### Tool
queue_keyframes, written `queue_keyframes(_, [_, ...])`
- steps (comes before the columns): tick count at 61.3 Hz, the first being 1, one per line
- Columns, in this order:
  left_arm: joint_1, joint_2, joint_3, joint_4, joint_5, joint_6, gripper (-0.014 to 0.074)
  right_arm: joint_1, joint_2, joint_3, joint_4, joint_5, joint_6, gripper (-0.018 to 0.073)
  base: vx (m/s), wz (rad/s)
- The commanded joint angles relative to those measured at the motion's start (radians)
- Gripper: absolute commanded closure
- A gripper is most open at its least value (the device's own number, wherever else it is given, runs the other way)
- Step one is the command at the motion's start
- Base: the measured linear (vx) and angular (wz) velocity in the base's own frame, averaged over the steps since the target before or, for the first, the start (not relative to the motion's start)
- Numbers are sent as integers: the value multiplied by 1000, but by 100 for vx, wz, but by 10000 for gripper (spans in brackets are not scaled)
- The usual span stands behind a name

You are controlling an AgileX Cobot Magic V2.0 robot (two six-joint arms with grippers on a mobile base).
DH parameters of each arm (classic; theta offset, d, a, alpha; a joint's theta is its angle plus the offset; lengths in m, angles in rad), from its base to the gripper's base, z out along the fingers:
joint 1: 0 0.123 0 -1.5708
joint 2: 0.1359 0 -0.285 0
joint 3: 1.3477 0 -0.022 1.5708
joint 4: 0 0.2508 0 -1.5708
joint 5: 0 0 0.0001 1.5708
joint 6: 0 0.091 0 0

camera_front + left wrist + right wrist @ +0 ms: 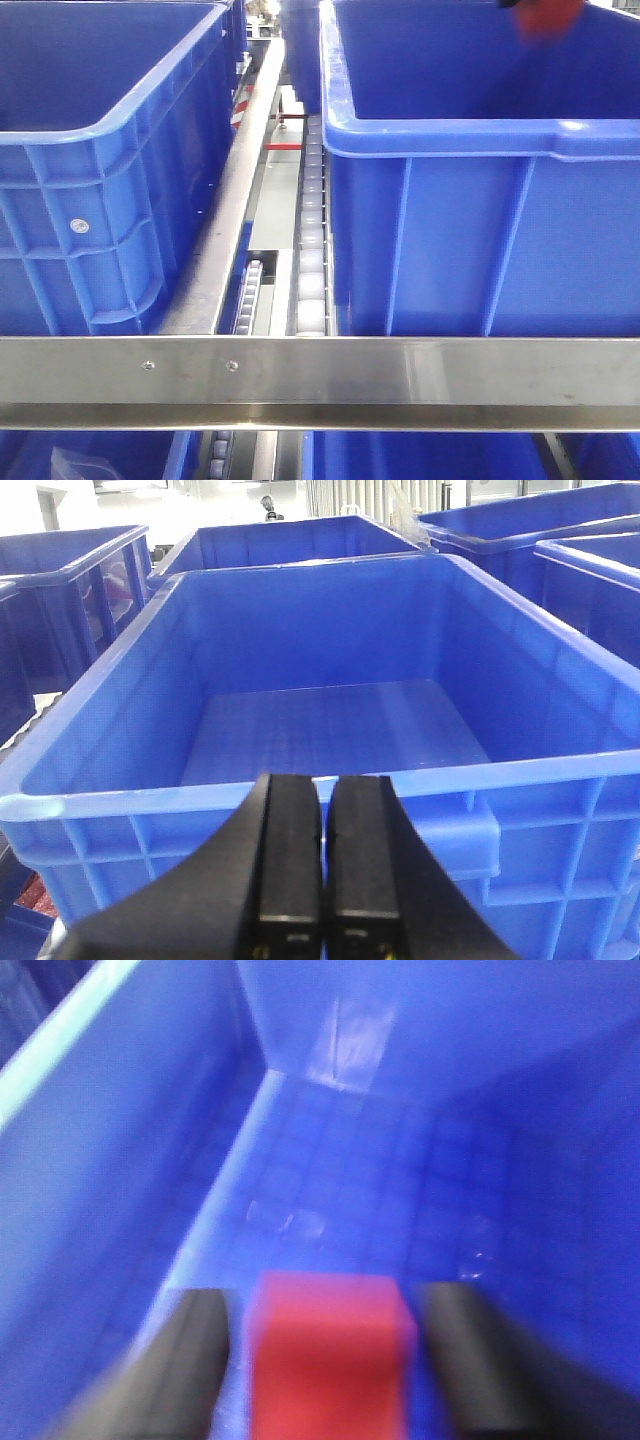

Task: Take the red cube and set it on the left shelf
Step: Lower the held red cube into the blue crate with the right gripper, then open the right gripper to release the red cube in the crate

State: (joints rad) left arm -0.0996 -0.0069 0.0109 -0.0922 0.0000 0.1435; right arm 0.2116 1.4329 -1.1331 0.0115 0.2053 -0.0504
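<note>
Red cube (330,1355) sits between the right end effector's (325,1360) spread fingers.

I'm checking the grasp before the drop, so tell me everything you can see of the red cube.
The red cube shows in the blurred right wrist view as a plain, matte red block with squarish faces and soft edges. It sits upright between the two dark fingers of the right gripper, with narrow gaps visible on each side, so contact cannot be confirmed. It is over the floor of a blue crate. The front view shows only a red blur at the top edge.
</note>
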Motion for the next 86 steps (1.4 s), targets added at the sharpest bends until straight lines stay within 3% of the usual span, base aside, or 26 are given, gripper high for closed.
queue_keyframes(1, [-4, 8, 22, -6, -84, 1, 491, -1, -38, -44, -12, -93, -12, -52, 0, 0])
queue_keyframes(12, [-4, 8, 22, -6, -84, 1, 491, -1, -102, 16, -12, -97, -12, 6, 0, 0])
queue_keyframes(19, [-4, 8, 22, -6, -84, 1, 491, -4, -204, 146, -12, -137, -12, 76, -3, -15])
queue_keyframes(25, [-4, 8, 22, -6, -84, 1, 491, -8, -338, 308, -12, -224, -12, 219, 0, 0])
queue_keyframes(34, [-4, 8, 22, -6, -84, 1, 491, -34, -565, 524, -12, -267, -12, 525, 0, 0])
queue_keyframes(37, [-4, 8, 22, -6, -84, 1, 491, -44, -642, 591, -12, -267, -12, 487, 0, 0])
queue_keyframes(54, [-4, 8, 22, -6, -84, 1, 491, -96, -922, 825, -12, -262, -14, 511, 0, 0])
queue_keyframes(86, [-4, 8, 22, -6, -84, 1, 491, -96, -935, 852, -12, -262, -14, 511, 0, 0])
